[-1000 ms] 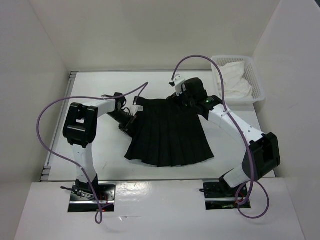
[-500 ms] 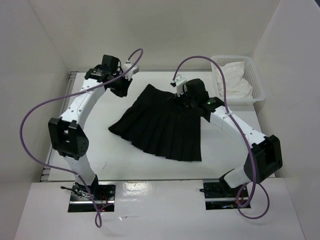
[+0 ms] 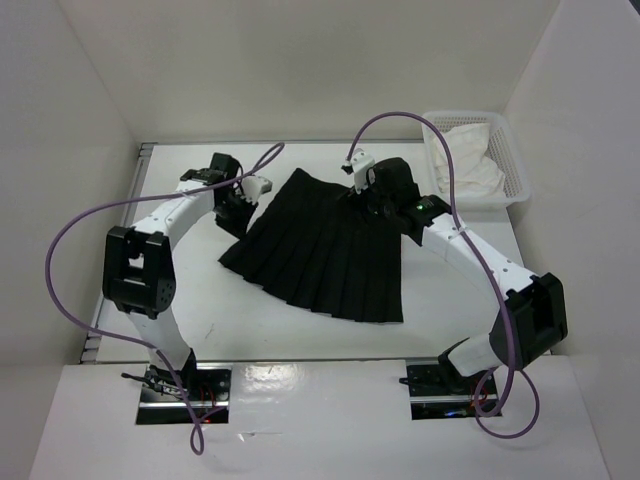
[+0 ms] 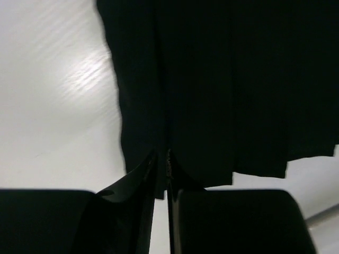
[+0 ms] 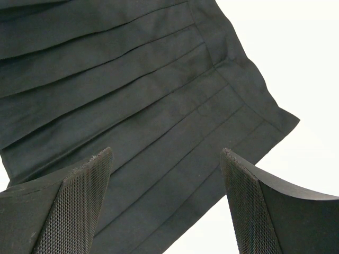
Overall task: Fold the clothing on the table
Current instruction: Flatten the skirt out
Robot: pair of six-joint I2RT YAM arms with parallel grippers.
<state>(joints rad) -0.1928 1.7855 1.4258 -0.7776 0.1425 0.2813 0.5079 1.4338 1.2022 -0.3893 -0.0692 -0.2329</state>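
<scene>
Though the left wrist view is dark, you can tell that the left pincer (image 4: 161,159) doesn't grip the skirt (image 3: 320,255); right pincer (image 5: 165,153) open wide. One skirt, one basket (image 3: 516,160).

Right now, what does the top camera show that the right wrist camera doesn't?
Only the top view shows the whole black pleated skirt spread on the table, the left arm and right arm, and a white basket holding white cloth at the far right. Only the right wrist view shows the right gripper close up, jaws wide open, mesh pads over the fabric. Both show the skirt's pleats and bare white tabletop beside it.
</scene>
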